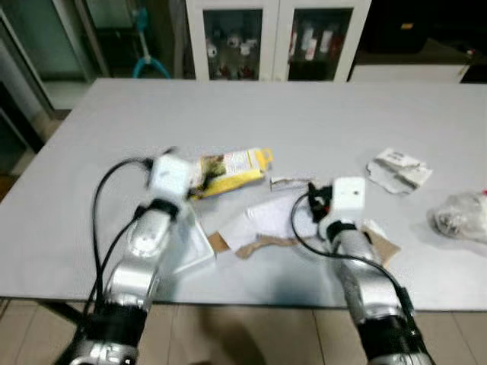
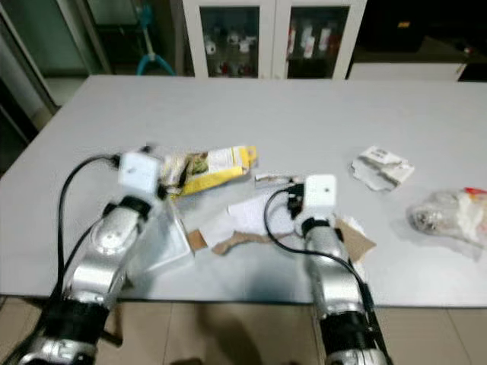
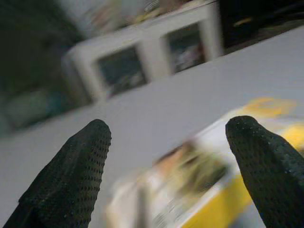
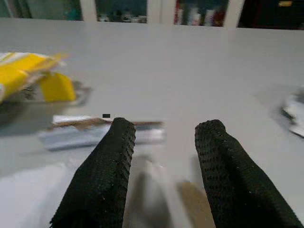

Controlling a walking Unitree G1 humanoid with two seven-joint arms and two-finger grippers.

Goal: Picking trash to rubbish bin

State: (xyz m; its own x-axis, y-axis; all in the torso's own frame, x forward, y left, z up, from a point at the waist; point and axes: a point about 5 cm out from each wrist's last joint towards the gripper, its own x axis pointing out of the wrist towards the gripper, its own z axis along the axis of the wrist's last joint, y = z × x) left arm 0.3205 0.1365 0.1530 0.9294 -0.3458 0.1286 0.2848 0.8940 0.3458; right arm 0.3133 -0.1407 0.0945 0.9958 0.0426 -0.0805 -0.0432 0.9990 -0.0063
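Note:
Trash lies scattered on the grey table (image 1: pixel 251 114). A yellow snack wrapper (image 1: pixel 228 171) lies near the middle, and my left gripper (image 3: pixel 169 126) hovers open just in front of it, fingers wide apart. A thin silver wrapper strip (image 4: pixel 99 130) lies just beyond my right gripper (image 4: pixel 165 127), which is open and low over white paper (image 1: pixel 266 217) and torn brown cardboard (image 1: pixel 262 245). Further right are crumpled white paper (image 1: pixel 397 169) and a clear plastic bag (image 1: pixel 460 215).
A white box-like tray (image 1: pixel 190 247) lies under my left forearm by the table's front edge. A white glass-door cabinet (image 1: pixel 274 38) stands behind the table. Tiled floor (image 1: pixel 243 334) shows below the near edge.

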